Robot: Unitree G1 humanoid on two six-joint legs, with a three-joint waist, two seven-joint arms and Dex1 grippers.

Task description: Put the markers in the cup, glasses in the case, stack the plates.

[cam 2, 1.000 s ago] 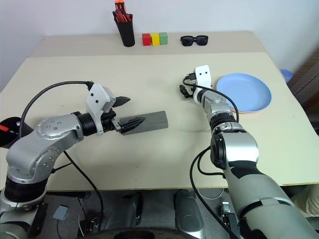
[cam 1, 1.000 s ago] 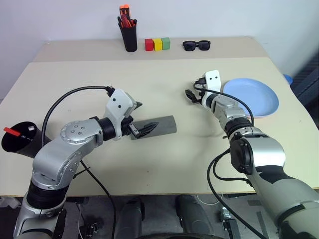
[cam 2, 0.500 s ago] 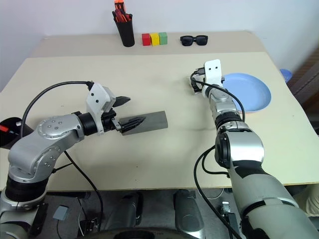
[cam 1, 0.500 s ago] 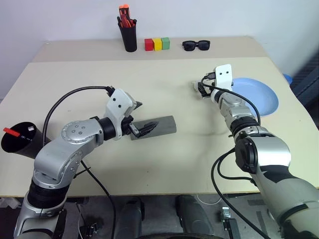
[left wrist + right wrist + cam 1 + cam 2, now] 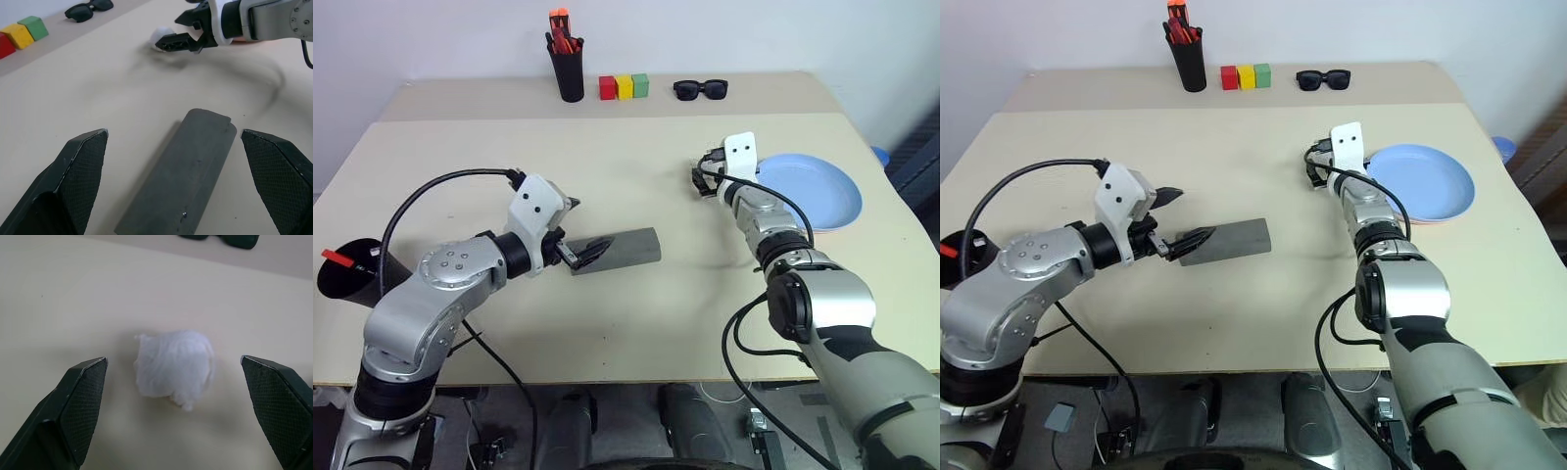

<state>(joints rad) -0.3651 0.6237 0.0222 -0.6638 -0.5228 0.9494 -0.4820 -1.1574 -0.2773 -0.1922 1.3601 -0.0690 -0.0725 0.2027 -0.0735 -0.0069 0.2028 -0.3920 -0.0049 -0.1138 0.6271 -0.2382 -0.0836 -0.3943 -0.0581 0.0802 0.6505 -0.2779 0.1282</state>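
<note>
Case (image 5: 619,249) lies closed at mid-table, between the wide-spread fingers of the left gripper (image 5: 176,181), not gripped. Right gripper (image 5: 176,411), jaws fully apart, frames a white crumpled wad (image 5: 175,368) beside the blue plate (image 5: 813,188), holding nothing.

Beige table (image 5: 636,323), w/ a raised strip along the far edge carrying a black pen holder (image 5: 570,76) of red-orange pens, red/yellow/green blocks (image 5: 623,87) in a row & black sunglasses (image 5: 700,90). On the main top: grey case (image 5: 626,250) shut, centre-left; small white wad (image 5: 175,368) mid-right; light blue plate (image 5: 808,191) on a pink one at right edge. Black cup (image 5: 352,274) at left edge, red marker (image 5: 340,259) in its mouth.
</note>
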